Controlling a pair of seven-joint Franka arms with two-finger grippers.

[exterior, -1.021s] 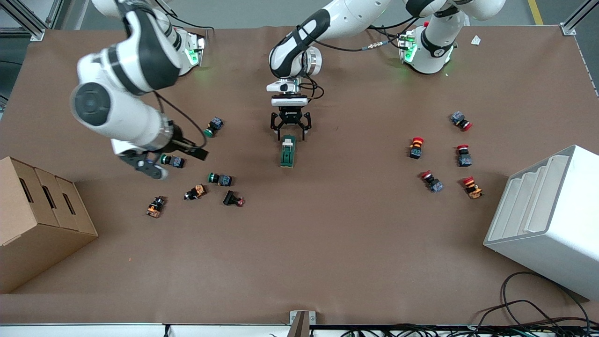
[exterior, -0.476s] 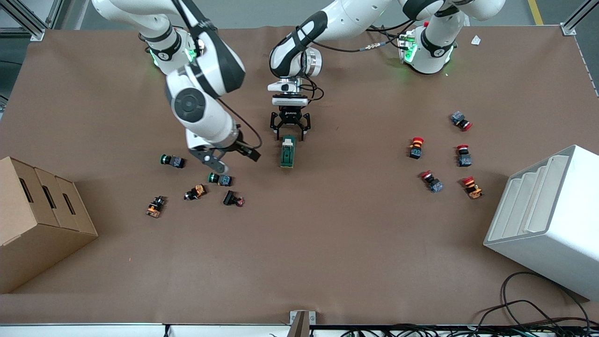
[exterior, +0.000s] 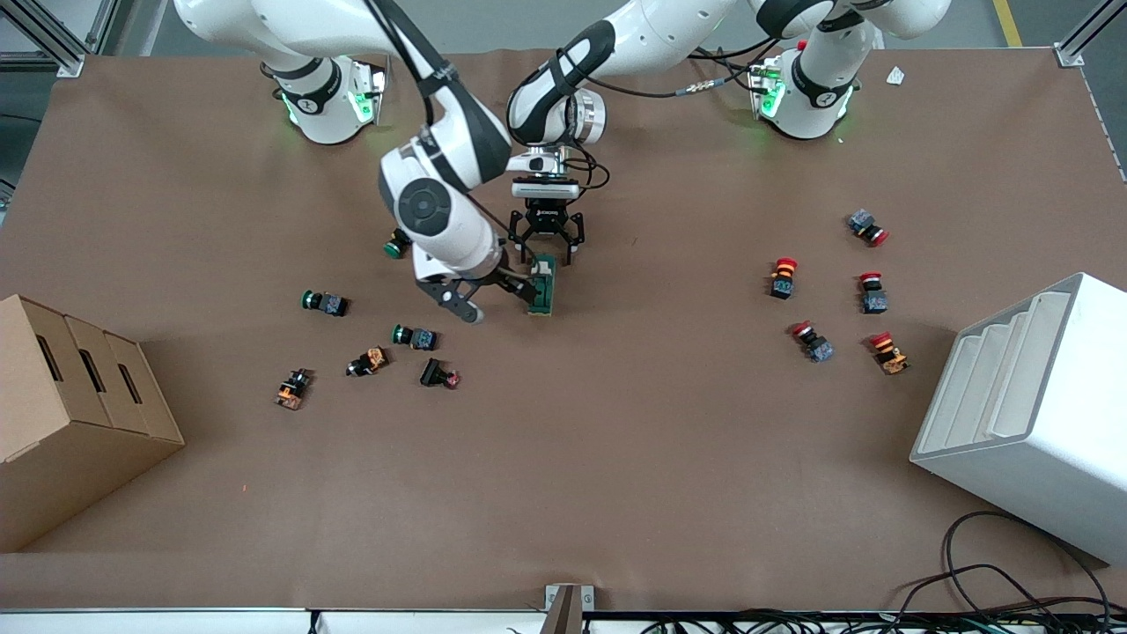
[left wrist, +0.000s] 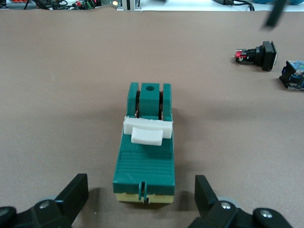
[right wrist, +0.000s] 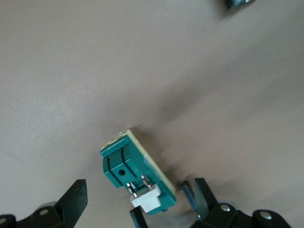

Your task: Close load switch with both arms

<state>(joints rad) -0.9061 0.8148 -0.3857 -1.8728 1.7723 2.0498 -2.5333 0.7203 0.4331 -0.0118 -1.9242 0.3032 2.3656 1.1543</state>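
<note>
The load switch point(exterior: 542, 287), a dark-green block with a white lever point(exterior: 543, 264), lies flat mid-table. My left gripper point(exterior: 546, 250) is open and low, its fingers on either side of the switch's lever end. In the left wrist view the switch point(left wrist: 146, 156) lies between the open fingers point(left wrist: 71, 194) with the lever point(left wrist: 145, 132) lying down. My right gripper point(exterior: 491, 298) is open beside the switch, its fingers still well above the table. In the right wrist view the switch point(right wrist: 128, 166) lies between the open fingers point(right wrist: 73, 197).
Green, orange and black push buttons point(exterior: 414, 336) lie toward the right arm's end, with a cardboard box point(exterior: 70, 414). Red push buttons point(exterior: 782, 276) lie toward the left arm's end, with a white rack point(exterior: 1030, 405).
My right arm has swung in from the right arm's end of the table, bringing its gripper up beside the switch. The left gripper and the switch have not moved.
</note>
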